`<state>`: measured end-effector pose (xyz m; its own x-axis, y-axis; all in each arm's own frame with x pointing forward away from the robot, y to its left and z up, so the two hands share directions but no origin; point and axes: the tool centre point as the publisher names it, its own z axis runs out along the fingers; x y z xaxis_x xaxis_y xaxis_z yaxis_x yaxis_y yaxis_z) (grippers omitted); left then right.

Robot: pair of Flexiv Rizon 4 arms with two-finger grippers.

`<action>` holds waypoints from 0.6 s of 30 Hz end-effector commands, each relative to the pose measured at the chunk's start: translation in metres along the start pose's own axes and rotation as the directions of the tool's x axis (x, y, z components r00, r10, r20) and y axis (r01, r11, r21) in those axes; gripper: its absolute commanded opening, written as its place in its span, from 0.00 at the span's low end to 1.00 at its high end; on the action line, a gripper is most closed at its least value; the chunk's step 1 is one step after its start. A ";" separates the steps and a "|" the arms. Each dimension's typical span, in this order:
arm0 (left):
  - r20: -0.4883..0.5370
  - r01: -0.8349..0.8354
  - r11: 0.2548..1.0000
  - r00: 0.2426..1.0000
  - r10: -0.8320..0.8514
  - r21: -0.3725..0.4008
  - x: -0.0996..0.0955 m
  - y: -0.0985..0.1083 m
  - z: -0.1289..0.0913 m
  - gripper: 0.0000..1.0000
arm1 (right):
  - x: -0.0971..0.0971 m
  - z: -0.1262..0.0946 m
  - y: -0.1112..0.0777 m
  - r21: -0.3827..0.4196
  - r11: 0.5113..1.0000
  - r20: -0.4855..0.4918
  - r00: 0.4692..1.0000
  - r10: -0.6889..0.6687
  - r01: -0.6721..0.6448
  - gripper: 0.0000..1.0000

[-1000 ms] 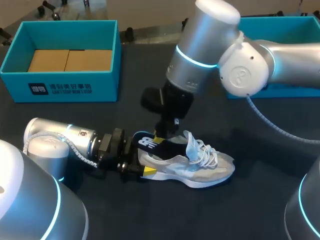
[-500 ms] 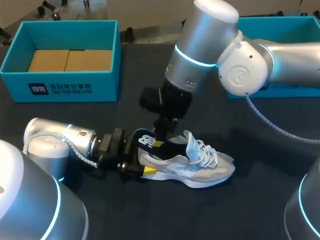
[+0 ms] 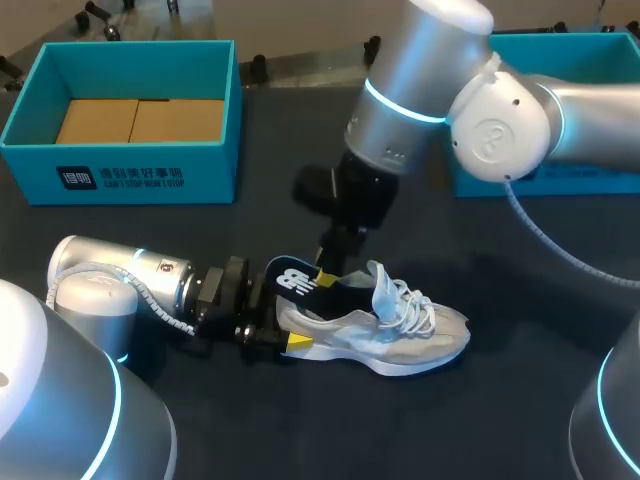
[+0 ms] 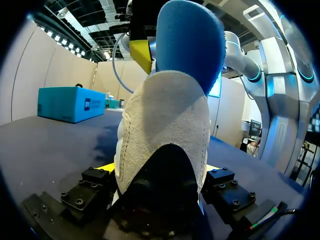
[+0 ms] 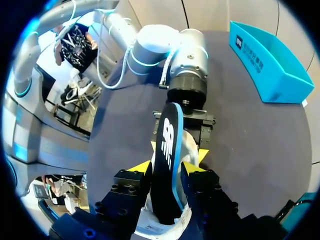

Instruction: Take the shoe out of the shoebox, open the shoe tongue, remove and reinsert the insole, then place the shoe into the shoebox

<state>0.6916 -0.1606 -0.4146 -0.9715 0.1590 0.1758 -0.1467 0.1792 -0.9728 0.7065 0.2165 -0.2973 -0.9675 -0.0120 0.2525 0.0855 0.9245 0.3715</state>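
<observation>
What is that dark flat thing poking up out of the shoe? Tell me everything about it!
That is the insole, a long, flat pad that looks like foam. It is dark on top with a white logo, and bright blue along its edge and underside. Its heel end sticks up out of the white shoe, while its front end is hidden inside. The jaws of the right arm pinch it from both sides.

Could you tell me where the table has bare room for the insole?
Bare table lies in front of the shoe, toward the near edge, and between its toe and the right shoebox. Crowded at the heel, where left arm and right arm meet.
</observation>
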 end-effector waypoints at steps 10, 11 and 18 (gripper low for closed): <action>0.001 0.000 1.000 1.000 0.000 0.000 -0.001 0.001 0.001 0.00 | -0.005 -0.015 -0.014 -0.025 0.999 -0.035 0.998 0.046 -0.047 0.35; 0.001 0.000 1.000 1.000 0.000 0.000 -0.001 0.001 0.001 0.00 | -0.005 -0.015 -0.014 -0.025 0.999 -0.036 0.998 0.046 -0.047 0.34; 0.001 0.000 1.000 1.000 0.000 0.000 -0.001 0.001 0.001 0.00 | -0.007 -0.015 -0.017 -0.029 0.998 -0.040 0.998 0.056 -0.057 0.33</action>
<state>0.6916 -0.1606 -0.4146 -0.9715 0.1590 0.1758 -0.1467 0.1792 -0.9728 0.7143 0.1966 -0.2906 -0.9517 0.0253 0.3061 0.1464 0.9134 0.3797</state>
